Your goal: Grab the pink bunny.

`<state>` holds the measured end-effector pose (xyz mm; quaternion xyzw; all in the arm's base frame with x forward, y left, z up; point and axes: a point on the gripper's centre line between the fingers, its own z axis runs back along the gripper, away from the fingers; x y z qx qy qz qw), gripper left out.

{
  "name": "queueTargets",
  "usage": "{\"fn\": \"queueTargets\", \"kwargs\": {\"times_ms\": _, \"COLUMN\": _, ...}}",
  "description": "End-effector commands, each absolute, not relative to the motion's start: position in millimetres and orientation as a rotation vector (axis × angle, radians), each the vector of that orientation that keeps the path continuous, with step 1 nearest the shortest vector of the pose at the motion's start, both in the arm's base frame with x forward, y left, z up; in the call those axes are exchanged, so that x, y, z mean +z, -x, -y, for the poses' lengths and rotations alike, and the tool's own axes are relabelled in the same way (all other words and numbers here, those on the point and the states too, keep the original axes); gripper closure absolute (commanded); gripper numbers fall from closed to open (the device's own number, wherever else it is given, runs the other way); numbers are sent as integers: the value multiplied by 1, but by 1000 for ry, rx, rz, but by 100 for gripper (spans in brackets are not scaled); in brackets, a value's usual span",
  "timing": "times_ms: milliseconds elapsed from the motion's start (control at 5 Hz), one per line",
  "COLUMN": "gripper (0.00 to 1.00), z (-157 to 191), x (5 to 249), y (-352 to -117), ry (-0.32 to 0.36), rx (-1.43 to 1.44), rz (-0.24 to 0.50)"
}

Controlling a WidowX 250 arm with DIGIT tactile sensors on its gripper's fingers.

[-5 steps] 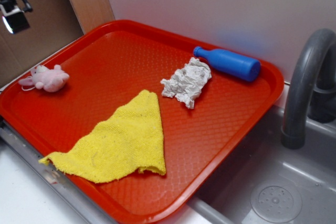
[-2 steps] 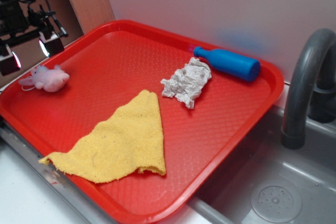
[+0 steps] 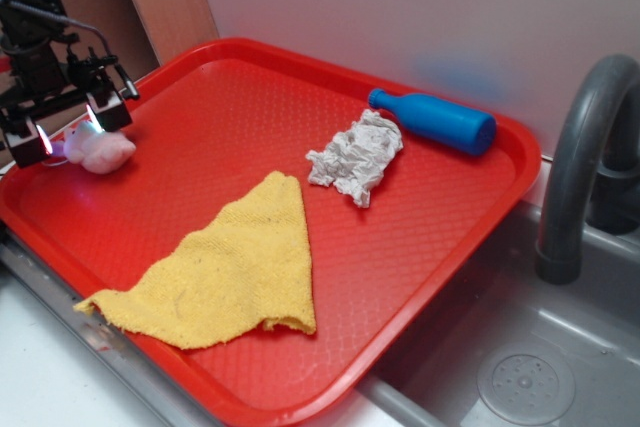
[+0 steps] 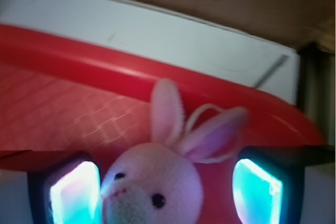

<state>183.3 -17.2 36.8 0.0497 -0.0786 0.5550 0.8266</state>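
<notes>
Your gripper was lined up but had not grasped.
It was spread wide, pads either side of the pink bunny by the red tray rim; closing and lifting remained.

Bunny at the far left of the frame, on the tray, near its left rim. End effector directly over it, one finger to each side in the wrist view, head between them, ears toward the rim. Cloth at lower centre of the tray. Paper wad right of centre, bottle just behind it along the back rim. Sink at lower right, faucet at the right edge.
</notes>
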Motion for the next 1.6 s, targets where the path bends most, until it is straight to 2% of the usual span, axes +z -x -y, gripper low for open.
{"fn": "queueTargets", "kwargs": {"times_ms": 0, "gripper": 100, "z": 36, "x": 25, "y": -190, "ry": -55, "rx": 1035, "rz": 262}}
{"fn": "queueTargets", "kwargs": {"times_ms": 200, "gripper": 100, "z": 38, "x": 24, "y": -189, "ry": -83, "rx": 1048, "rz": 251}}
{"fn": "queueTargets", "kwargs": {"times_ms": 400, "gripper": 100, "z": 39, "x": 40, "y": -193, "ry": -62, "rx": 817, "rz": 213}}
{"fn": "queueTargets", "kwargs": {"times_ms": 600, "gripper": 100, "z": 56, "x": 77, "y": -200, "ry": -129, "rx": 555, "rz": 101}}
{"fn": "queueTargets", "kwargs": {"times_ms": 800, "gripper": 100, "z": 78, "x": 115, "y": -202, "ry": -139, "rx": 360, "rz": 108}}
{"fn": "queueTargets", "kwargs": {"times_ms": 1000, "gripper": 100, "z": 98, "x": 158, "y": -200, "ry": -124, "rx": 204, "rz": 102}}
{"fn": "queueTargets", "kwargs": {"times_ms": 1400, "gripper": 100, "z": 129, "x": 223, "y": -194, "ry": -34, "rx": 59, "rz": 130}}
